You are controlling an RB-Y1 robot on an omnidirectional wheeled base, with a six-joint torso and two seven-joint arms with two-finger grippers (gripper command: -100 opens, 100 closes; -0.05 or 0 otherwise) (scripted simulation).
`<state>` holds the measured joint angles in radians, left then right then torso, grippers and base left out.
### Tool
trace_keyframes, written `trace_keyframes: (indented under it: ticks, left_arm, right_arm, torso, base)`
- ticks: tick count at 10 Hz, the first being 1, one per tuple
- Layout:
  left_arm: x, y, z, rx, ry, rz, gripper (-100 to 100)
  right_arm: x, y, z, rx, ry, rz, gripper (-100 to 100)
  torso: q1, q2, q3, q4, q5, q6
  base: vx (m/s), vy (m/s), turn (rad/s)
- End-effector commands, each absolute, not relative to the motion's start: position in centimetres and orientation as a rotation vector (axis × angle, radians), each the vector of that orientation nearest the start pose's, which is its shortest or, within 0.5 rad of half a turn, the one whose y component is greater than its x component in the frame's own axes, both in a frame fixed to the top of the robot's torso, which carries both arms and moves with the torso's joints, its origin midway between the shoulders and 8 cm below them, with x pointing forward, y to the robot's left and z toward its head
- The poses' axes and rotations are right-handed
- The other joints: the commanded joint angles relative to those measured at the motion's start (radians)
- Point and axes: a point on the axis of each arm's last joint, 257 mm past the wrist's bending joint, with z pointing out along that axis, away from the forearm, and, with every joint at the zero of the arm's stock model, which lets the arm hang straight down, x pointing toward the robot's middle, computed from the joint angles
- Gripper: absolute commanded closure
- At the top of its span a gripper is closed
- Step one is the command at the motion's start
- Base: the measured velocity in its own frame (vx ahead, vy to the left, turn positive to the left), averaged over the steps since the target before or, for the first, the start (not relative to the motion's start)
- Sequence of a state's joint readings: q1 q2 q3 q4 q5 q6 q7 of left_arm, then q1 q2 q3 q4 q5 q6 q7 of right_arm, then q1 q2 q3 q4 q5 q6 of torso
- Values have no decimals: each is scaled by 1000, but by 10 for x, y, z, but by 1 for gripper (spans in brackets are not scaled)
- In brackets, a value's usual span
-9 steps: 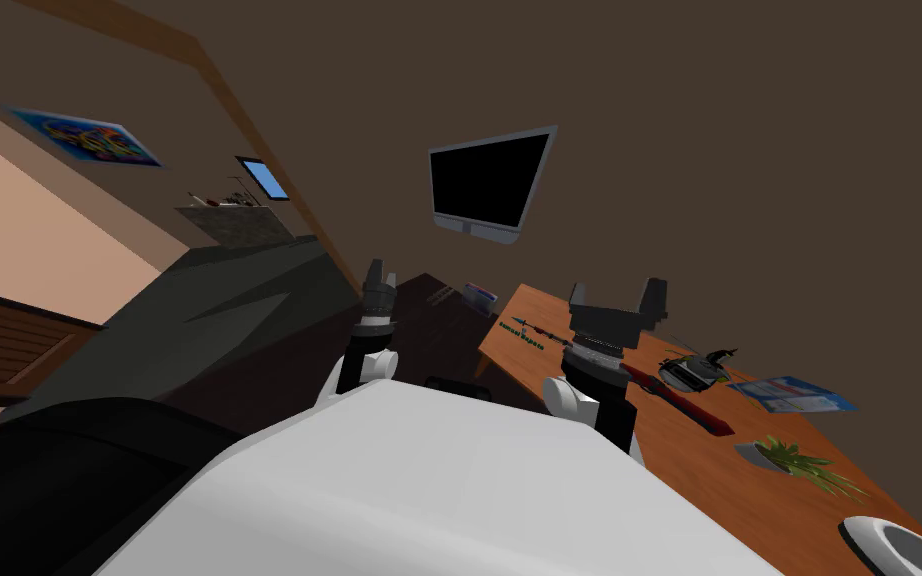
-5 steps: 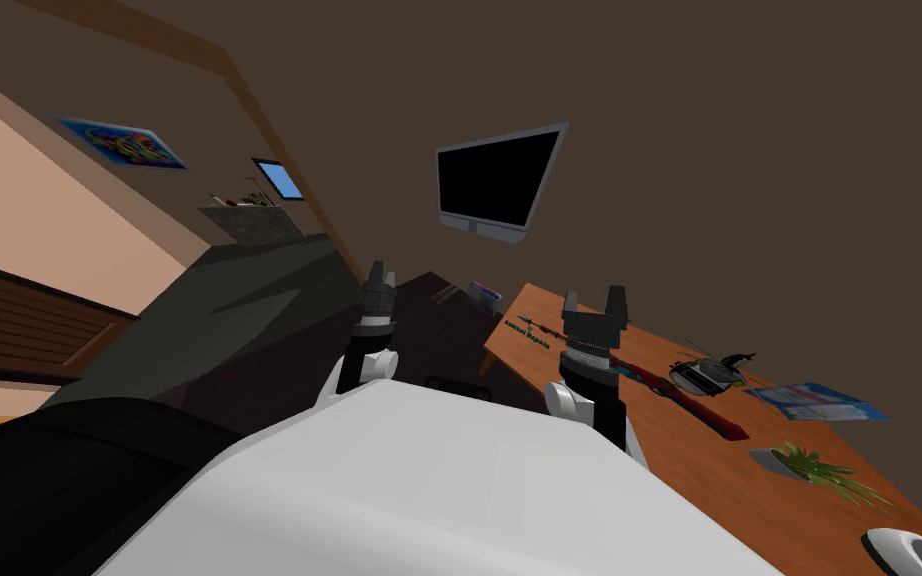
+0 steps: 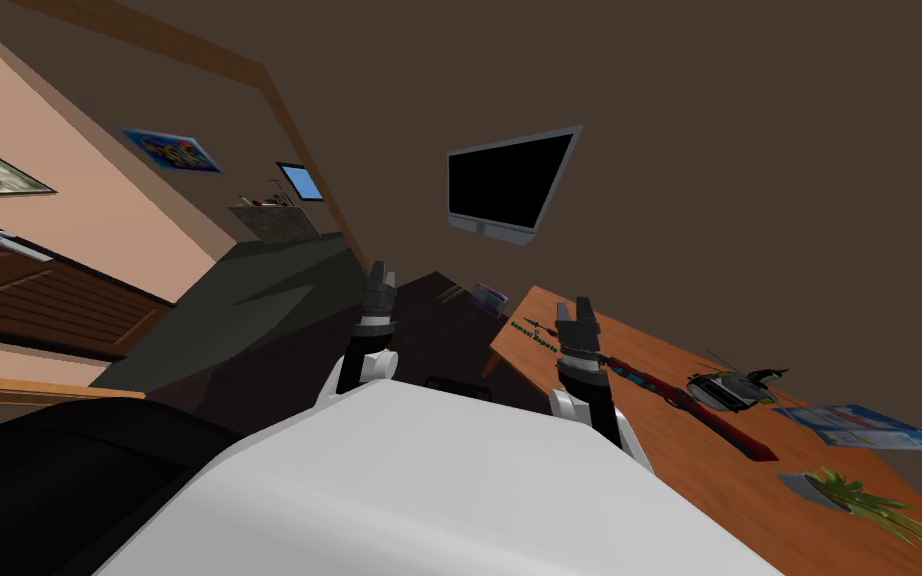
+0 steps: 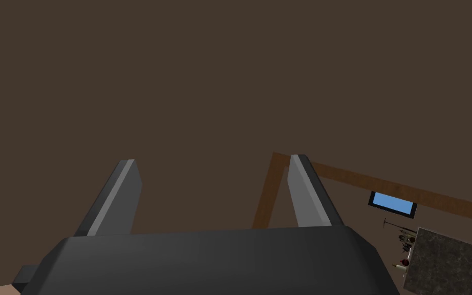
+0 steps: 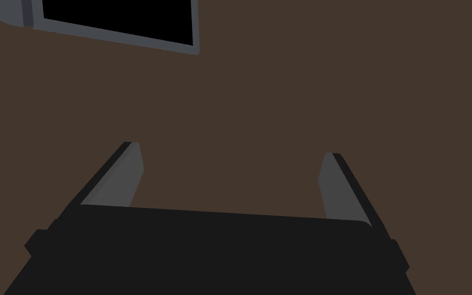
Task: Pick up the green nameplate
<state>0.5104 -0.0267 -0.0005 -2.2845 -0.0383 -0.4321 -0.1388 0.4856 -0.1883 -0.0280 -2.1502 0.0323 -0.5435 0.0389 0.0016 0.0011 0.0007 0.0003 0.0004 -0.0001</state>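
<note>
1. Head view: the flat nameplate with green letters [image 3: 532,337] lies near the corner of the orange-brown wooden table [image 3: 709,480]. The right gripper [image 3: 573,308] shows just beside it, and the left gripper [image 3: 379,272] is well apart.
2. Left wrist view: the left fingers [image 4: 112,199] stand wide apart and hold nothing.
3. Right wrist view: the right fingers [image 5: 114,179] are also spread wide, with nothing between them.

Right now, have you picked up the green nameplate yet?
Not yet. Done: I stand at the wooden desk, where the green nameplate lies near the corner. In hand: my right claw is raised near it, open, empty, pointing at the wall. My left claw is open too. Left to do: lower onto the nameplate, pinch it, lift.
</note>
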Motion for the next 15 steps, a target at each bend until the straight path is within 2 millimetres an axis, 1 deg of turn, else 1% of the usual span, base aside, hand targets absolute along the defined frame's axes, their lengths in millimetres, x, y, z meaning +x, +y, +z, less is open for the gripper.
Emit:
trace_keyframes:
  ticks: [1,2,3,4,5,6,7,8,9,10,11,12,13,14,15]
  left_arm:
    - [353,281,10,-656,698,-1129,0]
    - [353,281,10,-656,698,-1129,0]
    - [353,281,10,-656,698,-1129,0]
    - [353,281,10,-656,698,-1129,0]
    - [353,281,10,-656,698,-1129,0]
    - [353,281,10,-656,698,-1129,0]
    - [353,281,10,-656,698,-1129,0]
    - [353,281,10,-656,698,-1129,0]
    - [353,281,10,-656,698,-1129,0]
    - [353,281,10,-656,698,-1129,0]
    - [353,281,10,-656,698,-1129,0]
    - [353,281,10,-656,698,-1129,0]
    - [353,281,10,-656,698,-1129,0]
    - [353,281,10,-656,698,-1129,0]
    - [353,281,10,-656,698,-1129,0]
  right_arm:
    - [369,-277,-42,490,921,1121,-100]
    - [371,-279,-49,494,932,1107,-100]
    - [374,-282,-65,464,987,1048,-100]
    - [374,-283,-67,468,991,1046,-100]
    - [377,-285,-80,430,1040,989,-100]
    - [378,-287,-86,439,1049,984,-100]
    - [379,-289,-97,393,1093,928,-100]
    - [380,-293,-106,408,1108,920,-100]
    - [381,-296,-119,362,1155,861,-100]
    - [382,-299,-127,374,1168,855,-100]
    - [382,-303,-138,324,1210,797,-100]
    - [383,-306,-147,337,1226,789,-100]
    - [383,-306,-148,337,1227,789,-100]
    - [383,-312,-162,290,1275,727,-100]
    - [383,-315,-169,299,1285,722,-100]
  torso:
    - [0,0,0,0,0,0]
    - [0,0,0,0,0,0]
    - [0,0,0,0,0,0]
    - [0,0,0,0,0,0]
    - [-1,0,0,0,0,0]
    - [-1,0,0,0,0,0]
    - [-1,0,0,0,0,0]
    - [-1,-1,0,0,0,0]
    - [-1,0,0,0,0,1]
    - [-1,-1,0,0,0,0]
    - [-1,-1,0,0,0,0]
    - [-1,-1,0,0,0,0]
    - [-1,-1,0,0,0,0]
    - [-2,-1,0,0,0,1]
    - [-1,-1,0,0,0,0]
  base:
    - [-22,39,158]
    - [-22,29,42]
    - [-18,30,117]
    - [-10,20,47]
    - [-11,26,99]
    - [-7,17,53]
    - [-8,22,121]
    - [-7,16,64]
    - [-7,20,108]
    - [-4,16,63]
    - [-7,21,139]
    - [-5,15,61]
    - [-1,7,-16]
    - [-2,14,113]
    - [-1,11,82]
